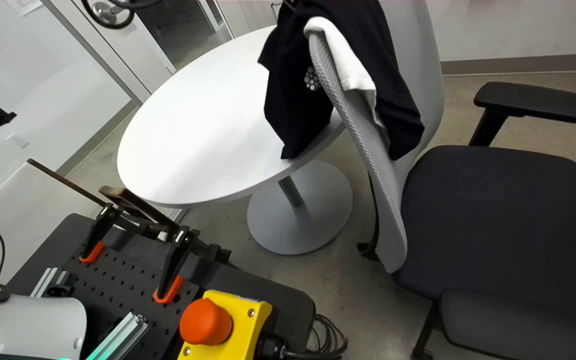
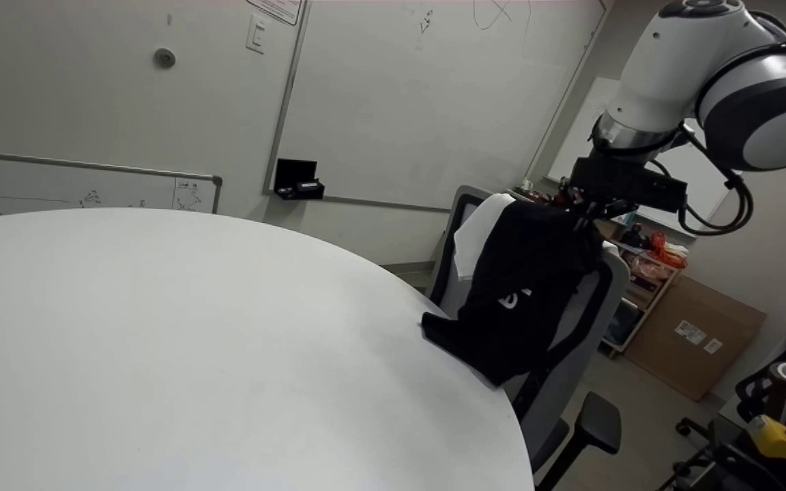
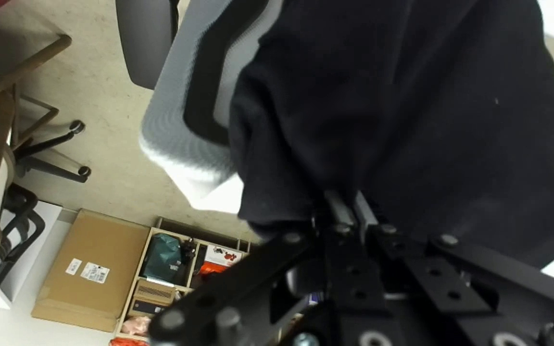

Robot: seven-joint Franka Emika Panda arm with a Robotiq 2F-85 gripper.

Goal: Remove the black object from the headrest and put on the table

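The black cloth (image 1: 288, 95) is draped over the grey chair back (image 1: 415, 45), with a white cloth (image 1: 345, 60) under it. In an exterior view the black cloth (image 2: 522, 273) hangs down the table side of the chair. Its lower edge meets the rim of the round white table (image 2: 229, 354). My gripper (image 2: 583, 219) is at the top of the cloth. In the wrist view my gripper (image 3: 356, 199) has its fingers close together with a fold of the black cloth (image 3: 450, 134) pinched between them. The fingertips are partly hidden in the cloth.
The chair has a dark seat (image 1: 498, 225) and an armrest (image 1: 533, 101). A dark cart with a yellow emergency-stop box (image 1: 240, 320) and clamps (image 1: 175, 260) stands near the table. A cardboard box (image 2: 693, 341) and a shelf (image 2: 645, 290) stand behind the chair.
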